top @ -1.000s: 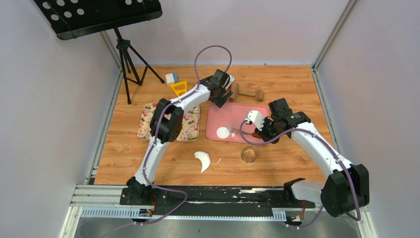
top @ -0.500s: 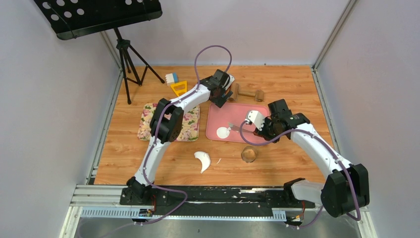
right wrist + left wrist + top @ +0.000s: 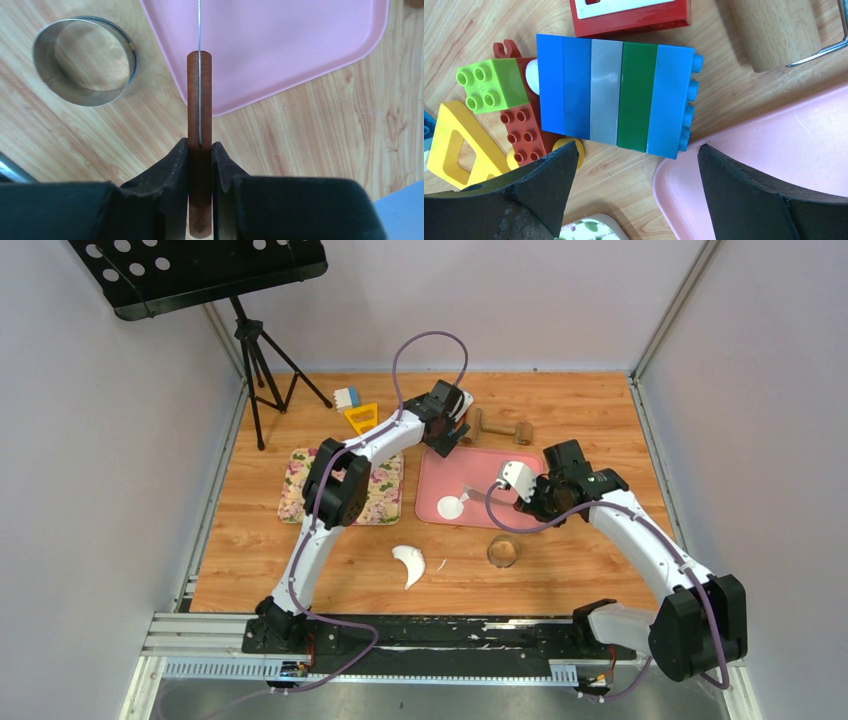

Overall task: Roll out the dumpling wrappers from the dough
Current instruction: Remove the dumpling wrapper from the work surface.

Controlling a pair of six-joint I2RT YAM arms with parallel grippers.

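Note:
One dumpling wrapper [image 3: 450, 507], a flat white round disc, lies on the pink tray [image 3: 490, 465] near its front left. A white crescent of dough [image 3: 408, 563] rests on the wooden table in front of the tray. My right gripper [image 3: 523, 503] [image 3: 199, 150] is shut on the brown wooden handle [image 3: 199, 100] of a thin metal blade [image 3: 478, 492], which points left toward the wrapper; whether it touches is unclear. My left gripper [image 3: 446, 436] [image 3: 636, 162] hangs open and empty over the tray's back left corner.
A metal ring [image 3: 503, 551] [image 3: 85, 61] stands on the table in front of the tray. A wooden rolling pin [image 3: 497, 428] [image 3: 774, 30] lies behind the tray. Toy bricks [image 3: 355, 410] [image 3: 616, 95] and a floral mat [image 3: 345, 485] are to the left.
My right gripper has drawn slightly back and to the right with the blade. The wrapper stays on the tray. The left arm has not moved.

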